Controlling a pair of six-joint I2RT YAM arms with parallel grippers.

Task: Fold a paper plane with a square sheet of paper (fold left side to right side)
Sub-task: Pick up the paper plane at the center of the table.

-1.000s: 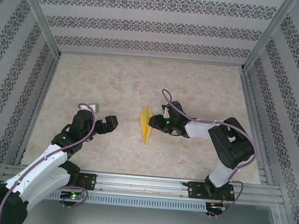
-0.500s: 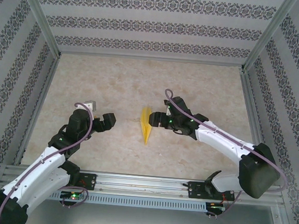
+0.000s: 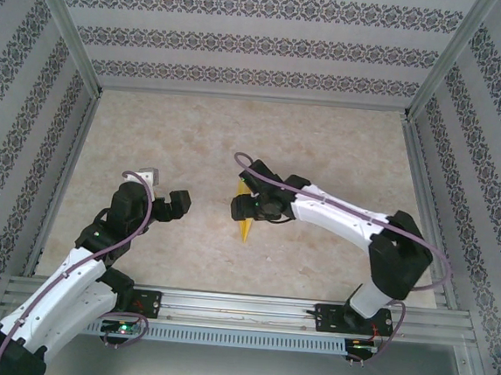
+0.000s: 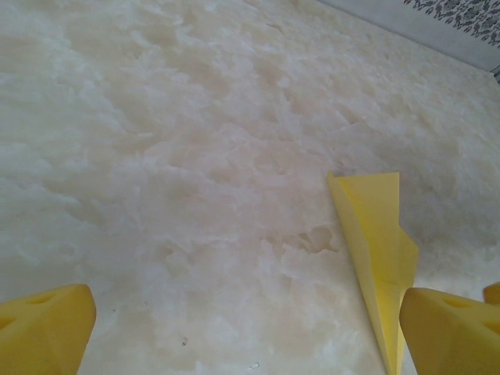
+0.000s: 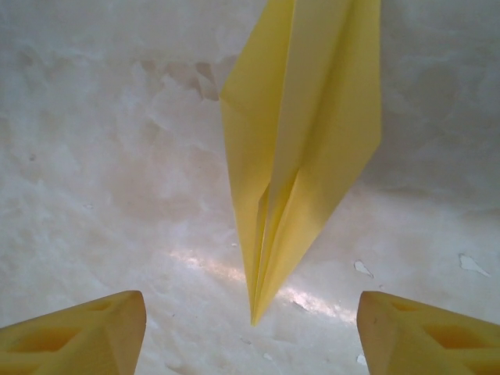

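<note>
Both released: left gripper (image 3: 179, 202) apart from paper plane (image 5: 305, 133), right gripper (image 3: 241, 207) spread over it

Pale marble-look table top (image 3: 202, 139), cream with soft brown swirls. Small shiny patch of light (image 5: 207, 268) on it. Wallpaper walls (image 3: 263, 44) on three sides, white with dark flowery stripes. Silver metal posts (image 3: 65, 29) slanting up at corners. Silver rail (image 3: 249, 306) along near edge. Grey sheet (image 3: 261, 364) below rail. Bright, even light.

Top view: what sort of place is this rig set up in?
Probably a purpose-built robot test cell: a marble-look table boxed in by patterned wall panels on aluminium posts, with a mounting rail along its near edge.
</note>
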